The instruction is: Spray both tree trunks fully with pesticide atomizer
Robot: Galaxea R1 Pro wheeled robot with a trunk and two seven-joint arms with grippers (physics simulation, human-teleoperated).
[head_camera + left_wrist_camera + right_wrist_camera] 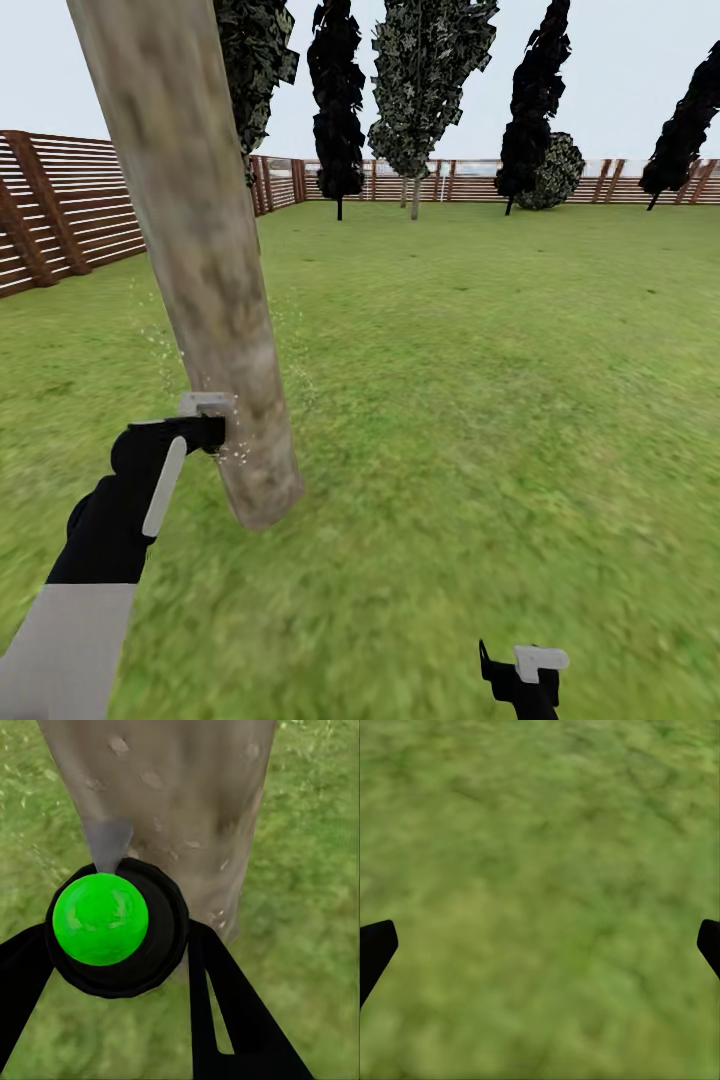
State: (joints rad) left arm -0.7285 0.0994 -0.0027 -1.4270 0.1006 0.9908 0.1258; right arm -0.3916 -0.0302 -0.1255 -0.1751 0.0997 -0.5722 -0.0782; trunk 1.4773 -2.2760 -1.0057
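Pesticide atomizer is sitting clamped between the two black fingers of my left gripper, so those fingers are closing narrowly around its dark round body; from the left wrist camera I am looking straight down on its bright green top. I am holding it right up against the lower part of the nearest tree trunk, a thick, mottled grey-beige column that is leaning across the left of my head view. Fine pale specks are floating around the trunk at about the gripper's height, and pale flecks are showing on the bark in the wrist camera.

My right gripper is hanging low over the lawn, well apart from the trunk, with its fingertips standing wide at the two edges of its wrist view and only grass between them.

Farther off, a second pale-trunked tree is standing near the brown slatted fence, among darker trees.
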